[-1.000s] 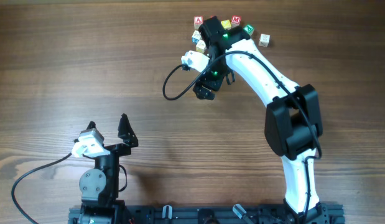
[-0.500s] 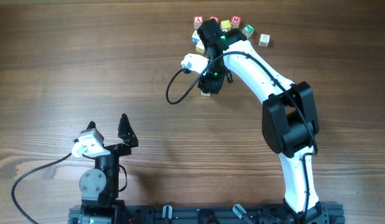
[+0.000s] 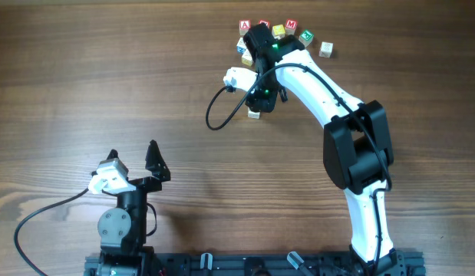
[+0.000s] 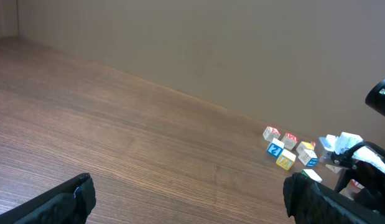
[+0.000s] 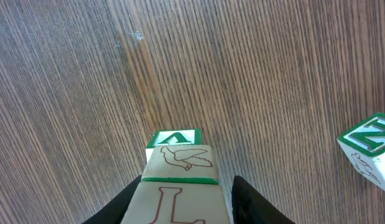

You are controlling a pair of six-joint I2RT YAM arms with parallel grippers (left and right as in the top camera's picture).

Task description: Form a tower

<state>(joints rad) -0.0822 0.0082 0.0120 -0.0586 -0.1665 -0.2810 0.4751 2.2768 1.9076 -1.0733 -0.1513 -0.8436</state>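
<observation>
The step in hand looks like gripping the tower [image 5: 180, 186], a short column of pale wooden letter cubes with green-framed faces. The right gripper [image 5: 187, 182] has its jaws around the sides of the top cube, the one marked L. To do it well, the fingers should sit flat and centred on opposite faces. Any move should go straight up or down, so the cube below is not dragged or twisted.

Count: two cubes show in the tower. At least seven small loose letter cubes [image 3: 291, 25] lie just beyond it, some hidden by the arm. The left gripper [image 3: 133, 153] is well apart from the tower, its jaws spread wide and empty.
</observation>
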